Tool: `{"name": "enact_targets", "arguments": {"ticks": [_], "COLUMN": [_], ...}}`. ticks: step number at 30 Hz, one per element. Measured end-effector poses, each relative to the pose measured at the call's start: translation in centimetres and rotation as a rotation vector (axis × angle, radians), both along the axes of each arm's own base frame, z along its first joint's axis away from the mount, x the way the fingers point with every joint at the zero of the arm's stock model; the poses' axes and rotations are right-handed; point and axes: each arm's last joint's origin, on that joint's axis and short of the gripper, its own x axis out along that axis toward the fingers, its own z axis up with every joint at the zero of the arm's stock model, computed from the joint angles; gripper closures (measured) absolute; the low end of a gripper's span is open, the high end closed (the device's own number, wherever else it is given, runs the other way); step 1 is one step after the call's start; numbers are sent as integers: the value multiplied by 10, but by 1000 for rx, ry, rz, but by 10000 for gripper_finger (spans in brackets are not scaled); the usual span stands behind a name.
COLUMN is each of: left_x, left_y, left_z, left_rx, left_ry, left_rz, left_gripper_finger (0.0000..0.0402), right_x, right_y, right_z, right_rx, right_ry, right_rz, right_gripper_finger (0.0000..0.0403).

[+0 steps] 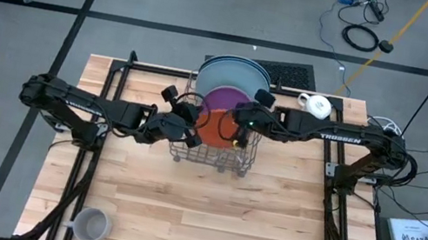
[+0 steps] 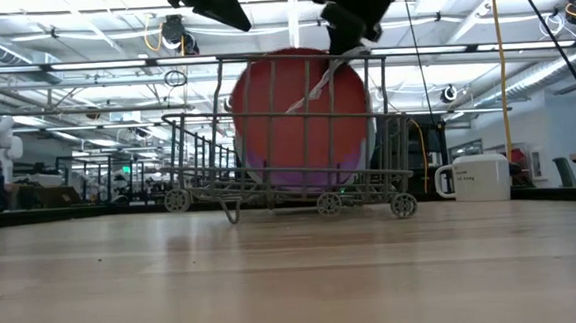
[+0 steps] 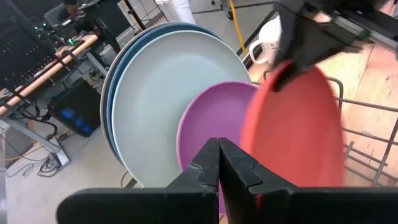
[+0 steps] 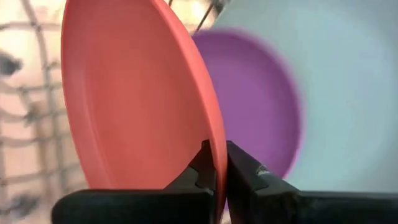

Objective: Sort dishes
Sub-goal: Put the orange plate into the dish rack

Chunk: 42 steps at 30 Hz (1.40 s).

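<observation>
A wire dish rack [image 1: 212,157] stands at the middle of the table's back edge. In it, on edge, stand large grey and blue plates [image 1: 235,75] at the far end, then a purple plate [image 1: 224,102]; I hold an orange plate [image 1: 214,129] in front of them. My right gripper [image 4: 216,163] is shut on the orange plate [image 4: 134,106], reaching in from the right over the rack [image 2: 290,186]. My left gripper [image 3: 219,155] is shut and empty above the rack's left side, facing the purple plate [image 3: 211,121] and the large plates [image 3: 168,93]. My right gripper pinches the orange plate's rim [image 4: 214,146] between its two fingers, one on each face, at the plate's upper right part [image 2: 347,58]. The fingers slant down from above and the table's right. The plate is held upright in the rack; whether its lower edge rests on anything does not show.
A white mug [image 1: 318,105] stands on the table to the right of the rack, near the back right corner, and also shows in the low view [image 2: 474,178]. A grey mug [image 1: 90,223] stands near the front left corner. Bare wood lies in front of the rack.
</observation>
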Motion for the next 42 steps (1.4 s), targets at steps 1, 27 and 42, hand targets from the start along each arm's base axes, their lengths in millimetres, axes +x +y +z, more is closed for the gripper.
{"name": "enact_targets", "arguments": {"ticks": [1,27,42], "left_x": [0,0,0], "left_y": [1,1,1], "left_z": [0,0,1], "left_rx": [0,-2,-3], "left_ry": [-2,-7,-8], "left_rz": [2,3,3], "left_gripper_finger": [398,398,398], "right_x": [-1,19,16], "right_y": [1,-11,-17], "right_z": [-2,-31,-29], "right_rx": [32,57,-56], "right_ry": [10,52,73], "right_rz": [3,-26,-123], "right_gripper_finger": [399,396,395]}}
